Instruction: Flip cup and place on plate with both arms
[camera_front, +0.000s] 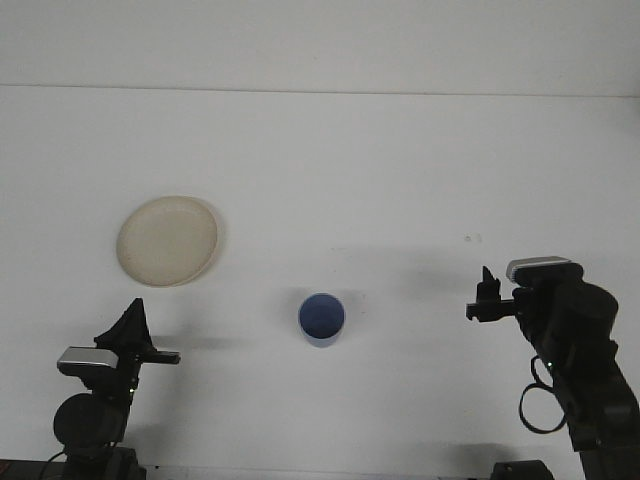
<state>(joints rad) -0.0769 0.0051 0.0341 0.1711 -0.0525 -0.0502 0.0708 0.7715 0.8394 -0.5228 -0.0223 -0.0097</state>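
Item 1, nearest: the left gripper (135, 325) is sitting at about 8 o'clock in the front view, low at the near edge of the white table (330, 160). Its dark pointed fingers are reading as one closed wedge with no gap showing. It is holding nothing and is touching neither task object. A silver camera block is sitting just below the wedge.

Item 2: the right gripper (487, 295) is sitting at about 4 o'clock, also low and near. Its fingers are pointing toward 12 o'clock, across the table toward the far edge. They are small and dark against the arm, and they are parted. Nothing is showing between them. The black right arm is curving down behind it to the bottom edge.

Item 3: the blue cup (321, 319) is standing on the table at about 6 o'clock from the centre, between the two grippers and well apart from both. Its open mouth is facing up, with the blue interior in view.

Item 4: the plate (167, 240) is lying flat at about 9 o'clock, cream coloured and round. It is lying at roughly 10 o'clock from the cup, apart from it, and beyond the left gripper.

Item 5, farthest: the table's far edge is running across at 12 o'clock, meeting a pale wall.
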